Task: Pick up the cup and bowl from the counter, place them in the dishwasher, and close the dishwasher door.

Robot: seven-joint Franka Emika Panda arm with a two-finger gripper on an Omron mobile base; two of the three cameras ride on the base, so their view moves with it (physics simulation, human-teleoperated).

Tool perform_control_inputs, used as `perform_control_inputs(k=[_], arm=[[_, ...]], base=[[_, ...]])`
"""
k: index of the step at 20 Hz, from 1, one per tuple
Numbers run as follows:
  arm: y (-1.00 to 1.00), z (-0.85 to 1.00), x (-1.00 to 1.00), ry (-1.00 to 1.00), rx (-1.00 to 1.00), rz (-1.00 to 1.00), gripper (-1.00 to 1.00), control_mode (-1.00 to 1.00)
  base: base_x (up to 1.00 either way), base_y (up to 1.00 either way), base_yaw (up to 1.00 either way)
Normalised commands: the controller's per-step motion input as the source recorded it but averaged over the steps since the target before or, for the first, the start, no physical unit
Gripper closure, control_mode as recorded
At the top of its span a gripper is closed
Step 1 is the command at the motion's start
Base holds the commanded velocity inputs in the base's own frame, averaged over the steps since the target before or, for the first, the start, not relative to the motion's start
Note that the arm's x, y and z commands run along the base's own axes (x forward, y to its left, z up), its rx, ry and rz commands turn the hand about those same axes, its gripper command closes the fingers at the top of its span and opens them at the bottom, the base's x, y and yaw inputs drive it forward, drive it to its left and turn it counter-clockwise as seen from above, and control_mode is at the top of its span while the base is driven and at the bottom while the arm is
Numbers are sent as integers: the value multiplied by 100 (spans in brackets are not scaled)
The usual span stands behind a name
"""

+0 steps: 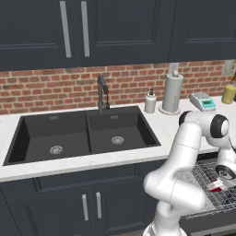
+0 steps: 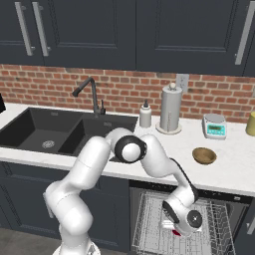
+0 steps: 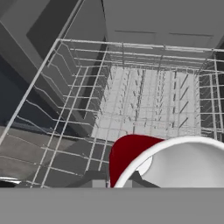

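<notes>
Tool [image 2: 175, 230] at lower right of the right base view, clamped on the red cup [image 3: 131, 155], held low over the grey wire rack [image 3: 144, 100]; olive-brown bowl [image 2: 204, 155] rests on the tabletop [image 2: 234, 169], upper right, well apart

My white arm covers most of the small red cup [image 2: 175, 232] over the grey wire rack [image 2: 149, 224]. The right edge cuts off the yellowish jar [image 1: 229, 93]. I can't read the little scale's [image 2: 215, 126] screen.
</notes>
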Motion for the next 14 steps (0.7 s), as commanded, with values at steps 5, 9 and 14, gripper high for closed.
perform_control_inputs(k=[5,9,14], arm=[[1,-35,0,0,0,-1,100,-100],[0,-17,0,0,0,-2,100,-100],[0,4,0,0,0,-2,100,-100]], base=[[0,0,0],[0,0,0],[0,0,0]])
